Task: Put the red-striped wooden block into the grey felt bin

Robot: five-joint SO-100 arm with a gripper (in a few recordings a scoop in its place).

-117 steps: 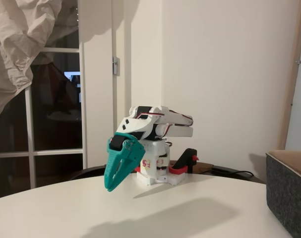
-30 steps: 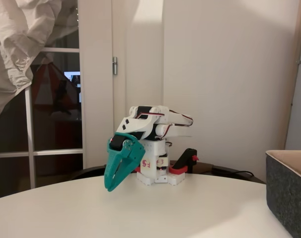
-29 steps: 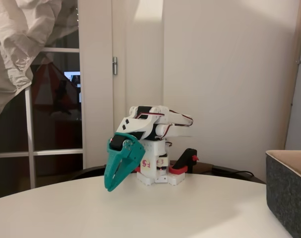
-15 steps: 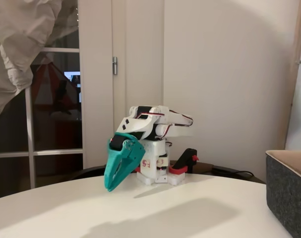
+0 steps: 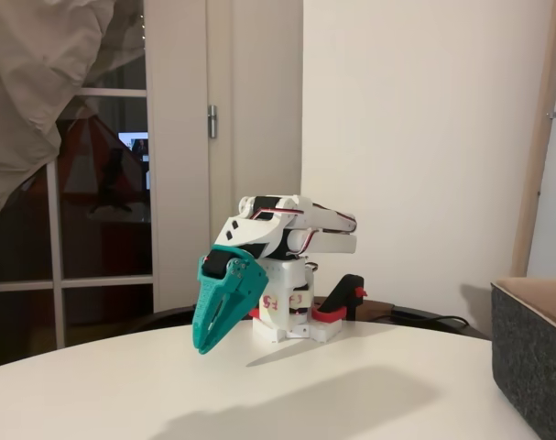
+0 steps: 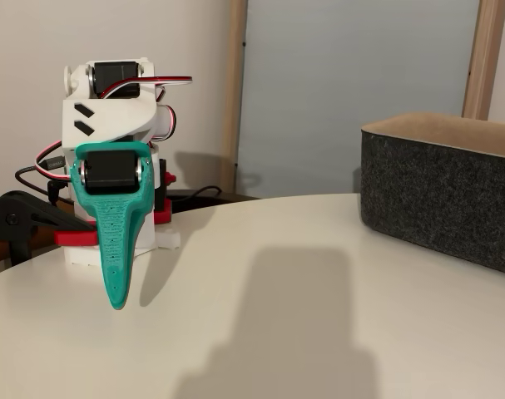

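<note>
- The arm (image 5: 291,229) sits folded low over its white base (image 5: 287,316) at the far side of the round white bench (image 5: 287,394); in the other fixed view the base (image 6: 77,237) stands at the left of the bench (image 6: 319,274).
- The teal pincer (image 5: 202,346) hangs from the folded arm with its tip pointing down, just above the bench top and not touching it; in the other fixed view the pincer (image 6: 117,304) tapers to a single narrow point.
- Its two fingers lie pressed together with no gap between them, and nothing is held in them.
- The grey felt bin (image 5: 534,357) stands on the bench at the right edge of a fixed view, well apart from the pincer; its thick dark speckled wall faces the camera.
- In the other fixed view the grey felt bin (image 6: 443,195) stands upright at the right, with a lighter tan rim along its top, and open bench lies between it and the arm.
- A black and red clamp (image 5: 343,301) holds the base to the bench edge.
- A broad soft shadow (image 6: 294,324) falls across the bench top in front of the arm.
</note>
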